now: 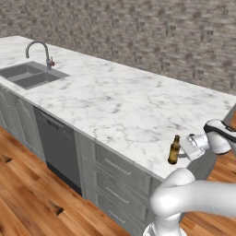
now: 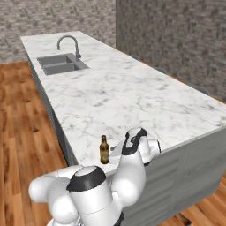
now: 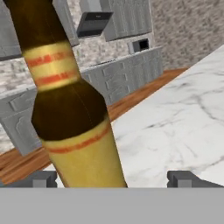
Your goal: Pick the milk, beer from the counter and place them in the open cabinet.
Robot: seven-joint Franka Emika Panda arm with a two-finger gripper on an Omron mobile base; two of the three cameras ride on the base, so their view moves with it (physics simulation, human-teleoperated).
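Observation:
The beer [image 1: 174,151] is a slim brown bottle with an amber label, standing upright on the white marble counter [image 1: 115,101] close to its front edge. My gripper [image 1: 183,153] sits right beside it on the right, open. The hand view puts the beer [image 3: 74,122] very close, between my two spread fingertips [image 3: 41,179], with almost no gap on the left and a wide one on the right. The right base view has the beer [image 2: 104,151] just left of my gripper [image 2: 113,155]. The milk and the open cabinet are out of view.
A steel sink [image 1: 30,74] with a curved faucet [image 1: 41,50] lies at the counter's far left end. Grey drawers [image 1: 115,170] and a dark dishwasher [image 1: 57,147] run below the front edge. A brick wall [image 1: 138,27] stands behind, and wooden floor [image 1: 27,193] lies in front.

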